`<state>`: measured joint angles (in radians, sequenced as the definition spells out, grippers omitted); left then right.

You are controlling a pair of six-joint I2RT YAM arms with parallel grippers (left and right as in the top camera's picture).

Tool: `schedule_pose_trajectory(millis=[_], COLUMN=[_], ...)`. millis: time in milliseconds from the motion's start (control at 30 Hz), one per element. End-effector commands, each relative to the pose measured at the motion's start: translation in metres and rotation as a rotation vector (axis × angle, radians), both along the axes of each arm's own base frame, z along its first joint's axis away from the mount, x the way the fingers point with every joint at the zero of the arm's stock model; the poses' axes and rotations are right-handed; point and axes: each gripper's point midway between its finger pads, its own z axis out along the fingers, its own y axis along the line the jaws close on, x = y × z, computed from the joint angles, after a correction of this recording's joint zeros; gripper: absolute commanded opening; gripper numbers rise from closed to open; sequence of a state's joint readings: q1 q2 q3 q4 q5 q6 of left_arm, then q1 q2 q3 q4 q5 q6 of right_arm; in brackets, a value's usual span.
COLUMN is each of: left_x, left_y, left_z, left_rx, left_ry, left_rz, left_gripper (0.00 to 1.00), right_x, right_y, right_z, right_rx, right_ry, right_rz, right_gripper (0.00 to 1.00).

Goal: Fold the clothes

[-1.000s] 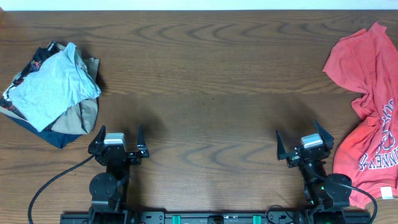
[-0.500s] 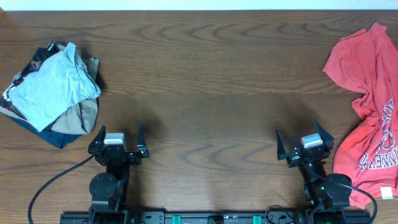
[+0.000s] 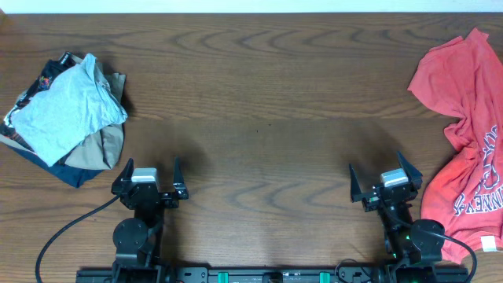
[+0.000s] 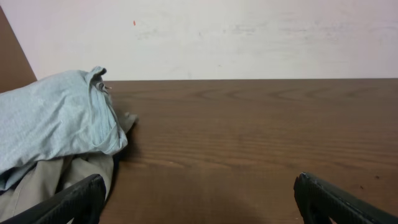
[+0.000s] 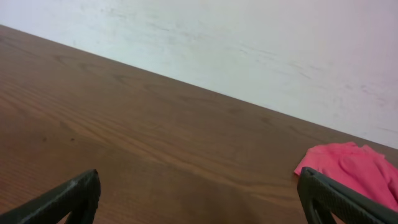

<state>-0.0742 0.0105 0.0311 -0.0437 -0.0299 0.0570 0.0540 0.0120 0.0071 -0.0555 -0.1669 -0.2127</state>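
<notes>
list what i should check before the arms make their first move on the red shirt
1. right gripper open and empty: ok, jaws wide, nothing between them.
2. left gripper open and empty: ok, the same.
3. red-orange T-shirt free of both grippers: ok, neither touches it.
4. Shirt lying flat for folding: not ok, it is bunched and wrinkled at the right side of the table.
5. Whole shirt resting on the table: cannot tell, it runs past the right edge of the overhead picture.
6. light grey T-shirt kept apart from it: ok, it sits at the far left.
</notes>
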Motion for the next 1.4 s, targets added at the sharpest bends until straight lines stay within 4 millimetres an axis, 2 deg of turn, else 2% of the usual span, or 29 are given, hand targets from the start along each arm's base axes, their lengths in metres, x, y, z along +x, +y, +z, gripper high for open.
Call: schedule_pose_trajectory(millis=[0, 767, 867, 1000, 1167, 1367], left_x=[0.000, 0.000, 0.000, 0.000, 0.001, 0.007], left_y=[0.000, 0.000, 0.000, 0.000, -0.011, -0.020], left_z=[-0.018, -0.018, -0.018, -0.019, -0.018, -0.016], left_rx=[0.018, 0.016, -0.025, -0.057, -0.071, -0.237], left_ry=[0.046, 0.046, 0.046, 0.059, 0.113, 0.262], left_rz=[0.000, -0.001, 0.005, 0.008, -0.047, -0.056], left_gripper=[0.98, 0.98, 0.98, 0.98, 0.98, 0.97], right_x=[-0.001, 0.000, 0.002, 0.002, 0.002, 0.002], right_y=[0.003, 0.000, -0.005, -0.011, -0.020, -0.025], right_z=[-0.002, -0.003, -0.007, -0.011, -0.010, -0.009], right_rx=[-0.010, 0.001, 0.022, 0.024, 0.043, 0.049], right_ry=[0.003, 0.014, 0.038, 0.098, 0.212, 0.450], right_rz=[0.013, -0.009, -0.040, -0.079, -0.138, -0.185], right_gripper=[0.99, 0.99, 0.99, 0.99, 0.99, 0.99])
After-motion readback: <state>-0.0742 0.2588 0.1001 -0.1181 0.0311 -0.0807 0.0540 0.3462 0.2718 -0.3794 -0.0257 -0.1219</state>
